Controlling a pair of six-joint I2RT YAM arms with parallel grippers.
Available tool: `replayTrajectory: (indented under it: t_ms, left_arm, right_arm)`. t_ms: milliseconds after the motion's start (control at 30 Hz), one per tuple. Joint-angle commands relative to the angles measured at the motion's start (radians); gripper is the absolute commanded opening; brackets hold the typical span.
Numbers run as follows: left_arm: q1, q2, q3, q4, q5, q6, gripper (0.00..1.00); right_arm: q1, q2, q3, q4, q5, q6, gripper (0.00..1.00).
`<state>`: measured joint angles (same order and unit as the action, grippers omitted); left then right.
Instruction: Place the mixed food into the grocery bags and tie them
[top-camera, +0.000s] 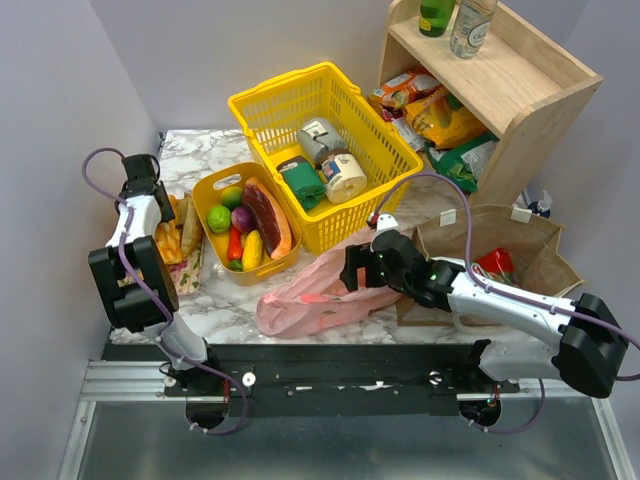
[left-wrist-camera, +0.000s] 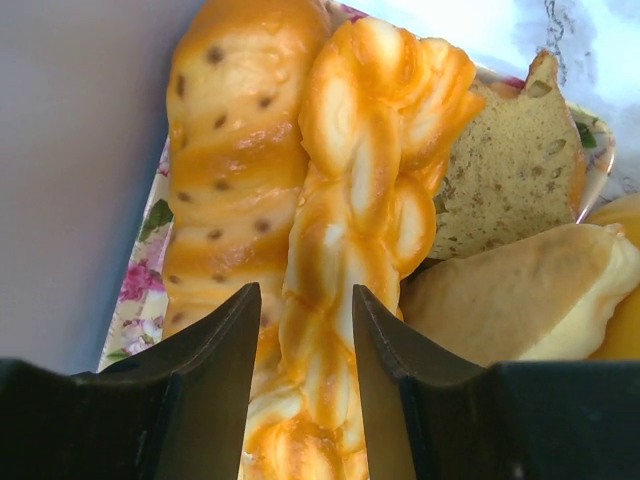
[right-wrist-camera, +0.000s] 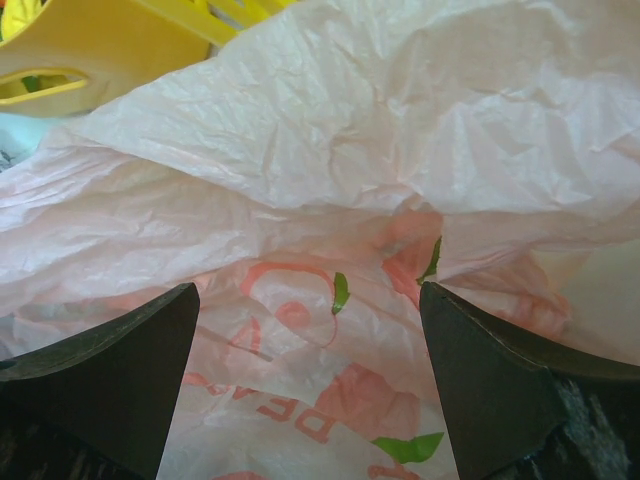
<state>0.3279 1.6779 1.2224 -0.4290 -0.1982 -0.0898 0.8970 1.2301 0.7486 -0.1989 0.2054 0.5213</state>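
Note:
My left gripper (left-wrist-camera: 305, 290) is at the table's left edge, its fingers closing on either side of the golden braided bread loaf (left-wrist-camera: 370, 150), which fills the gap between them. The loaf (top-camera: 187, 232) lies among other breads on a flowered tray. Toy fruit and vegetables (top-camera: 238, 228) fill a small yellow oval tub. The pink plastic bag (top-camera: 305, 300) lies crumpled at the front centre. My right gripper (right-wrist-camera: 310, 290) hangs open just over the pink bag (right-wrist-camera: 330, 150), holding nothing. The brown paper bag (top-camera: 525, 240) stands open to the right, with something red (top-camera: 496, 262) inside.
A yellow mesh basket (top-camera: 300, 95) behind the tub holds tins (top-camera: 345, 176) and a green item. A wooden shelf (top-camera: 520, 95) at the back right carries bottles and snack packets, one of them green and white (top-camera: 463, 160). A grey wall runs close along the left.

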Motion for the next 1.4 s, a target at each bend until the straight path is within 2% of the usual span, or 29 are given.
replayTrajectory:
  t_ms: [0, 133, 200, 233, 267, 333, 400, 433, 633, 1033, 1233, 1367]
  left_arm:
    - [0.003, 0.040, 0.015, -0.007, 0.026, 0.022, 0.48]
    - [0.003, 0.060, 0.003, 0.001, 0.098, 0.013, 0.47]
    - [0.002, 0.072, 0.012, -0.001, 0.106, 0.015, 0.43]
    - [0.002, 0.083, 0.018, -0.007, 0.117, 0.019, 0.38]
    - [0.003, 0.107, 0.031, -0.011, 0.128, 0.019, 0.28]
    - [0.002, 0.131, 0.052, -0.040, 0.173, 0.019, 0.19]
    - [0.002, 0.141, 0.068, -0.047, 0.183, 0.019, 0.03]
    - [0.000, 0.129, 0.066, -0.042, 0.181, 0.018, 0.00]
    - [-0.009, 0.034, 0.040, -0.021, 0.155, 0.012, 0.00]
    - [-0.030, -0.319, -0.086, 0.088, 0.149, -0.018, 0.00]
    - [-0.141, -0.490, -0.127, 0.156, 0.183, 0.015, 0.00]
    - [-0.266, -0.575, -0.061, 0.096, 0.181, 0.059, 0.00]
  right_arm:
    - [-0.004, -0.009, -0.011, 0.052, -0.032, -0.021, 0.99]
    - [-0.003, -0.001, -0.006, 0.056, -0.041, -0.024, 0.99]
    - [-0.004, 0.002, -0.003, 0.059, -0.050, -0.023, 0.99]
    - [-0.003, 0.002, -0.002, 0.061, -0.054, -0.021, 0.99]
    - [-0.004, -0.001, 0.000, 0.059, -0.055, -0.020, 0.99]
    - [-0.004, -0.004, 0.003, 0.061, -0.061, -0.020, 0.99]
    - [-0.004, -0.012, 0.005, 0.061, -0.064, -0.026, 0.99]
    - [-0.004, -0.015, 0.006, 0.059, -0.067, -0.029, 0.99]
    - [-0.004, -0.032, 0.037, 0.056, -0.116, -0.079, 0.98]
    - [-0.004, -0.095, 0.155, -0.036, -0.201, -0.129, 1.00]
    - [-0.004, -0.176, 0.199, -0.054, -0.248, -0.162, 1.00]
    - [-0.003, -0.225, 0.242, -0.063, -0.244, -0.193, 1.00]
